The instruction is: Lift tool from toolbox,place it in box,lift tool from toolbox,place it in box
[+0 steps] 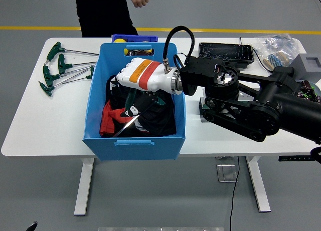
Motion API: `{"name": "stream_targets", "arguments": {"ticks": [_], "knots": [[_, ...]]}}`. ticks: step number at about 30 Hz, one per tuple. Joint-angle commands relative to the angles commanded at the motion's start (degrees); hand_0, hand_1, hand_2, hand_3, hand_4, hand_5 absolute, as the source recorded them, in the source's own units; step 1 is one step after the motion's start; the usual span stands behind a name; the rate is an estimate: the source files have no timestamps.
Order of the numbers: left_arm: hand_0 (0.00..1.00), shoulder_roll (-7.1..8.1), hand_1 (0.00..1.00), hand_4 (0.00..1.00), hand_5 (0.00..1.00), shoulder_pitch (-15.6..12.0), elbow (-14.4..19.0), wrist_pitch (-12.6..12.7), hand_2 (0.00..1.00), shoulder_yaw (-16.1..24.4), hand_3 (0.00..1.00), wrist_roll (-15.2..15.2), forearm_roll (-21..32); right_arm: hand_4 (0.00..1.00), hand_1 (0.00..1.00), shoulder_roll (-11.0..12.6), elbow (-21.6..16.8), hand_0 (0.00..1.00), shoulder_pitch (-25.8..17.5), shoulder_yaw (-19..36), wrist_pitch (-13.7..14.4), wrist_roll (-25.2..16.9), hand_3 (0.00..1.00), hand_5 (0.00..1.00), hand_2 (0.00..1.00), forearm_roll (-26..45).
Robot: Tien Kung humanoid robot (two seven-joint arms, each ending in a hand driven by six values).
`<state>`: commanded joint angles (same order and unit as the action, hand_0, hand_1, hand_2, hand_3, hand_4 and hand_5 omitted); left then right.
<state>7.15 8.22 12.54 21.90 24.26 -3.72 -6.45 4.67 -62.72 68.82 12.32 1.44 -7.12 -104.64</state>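
A big blue box (134, 141) stands in the middle of the table, holding black cloth (160, 118) and red cloth (108, 122). A T-handle tool lies on the cloth; parts of its green handle show, and its silver shaft (125, 127), slanting toward the near left corner. My right hand (133, 98), white with an orange and red band, reaches down into the box from the right and partly covers the tool's green handle. Whether it grips the handle is hidden. Several green T-handle keys (62, 68) lie on the table left of the box.
My black right arm (241, 103) crosses the table's right half and hides most of a green tool case (203, 110). A black tray (224, 50) and a plastic bag (276, 43) sit at the back right. A person (105, 10) stands at the far left.
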Motion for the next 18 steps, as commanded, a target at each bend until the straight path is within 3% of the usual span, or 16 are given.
{"name": "stream_targets", "arguments": {"ticks": [3, 4, 11, 18], "knots": [[0.671, -0.02, 0.593, 0.718, 0.610, 0.03, 0.01, 0.02, 0.647, 0.01, 0.664, 0.05, -0.04, 0.905, 0.693, -0.01, 0.57, 0.666, -0.15, 0.43, 0.55, 0.01, 0.972, 0.611, 0.813, -0.28], [0.671, -0.03, 0.593, 0.718, 0.609, 0.07, 0.02, 0.03, 0.648, 0.04, 0.666, 0.08, -0.10, 0.907, 0.747, 0.00, 0.85, 0.744, -0.20, 0.73, 0.86, 0.06, 0.998, 0.594, 0.887, -0.52], [0.670, -0.08, 0.590, 0.713, 0.604, 0.11, 0.02, 0.14, 0.647, 0.22, 0.662, 0.21, -0.38, 0.917, 0.759, 0.79, 2.03, 0.756, -0.97, 2.99, 0.57, 0.36, 0.998, 0.580, 0.898, -2.23], [0.668, -0.13, 0.589, 0.700, 0.580, 0.37, -0.04, 0.19, 0.645, 0.17, 0.653, 0.09, -0.31, 0.925, 0.768, 3.61, 3.15, 0.763, -4.00, 8.81, 0.42, 0.35, 0.998, 0.585, 0.898, -4.34]]}}
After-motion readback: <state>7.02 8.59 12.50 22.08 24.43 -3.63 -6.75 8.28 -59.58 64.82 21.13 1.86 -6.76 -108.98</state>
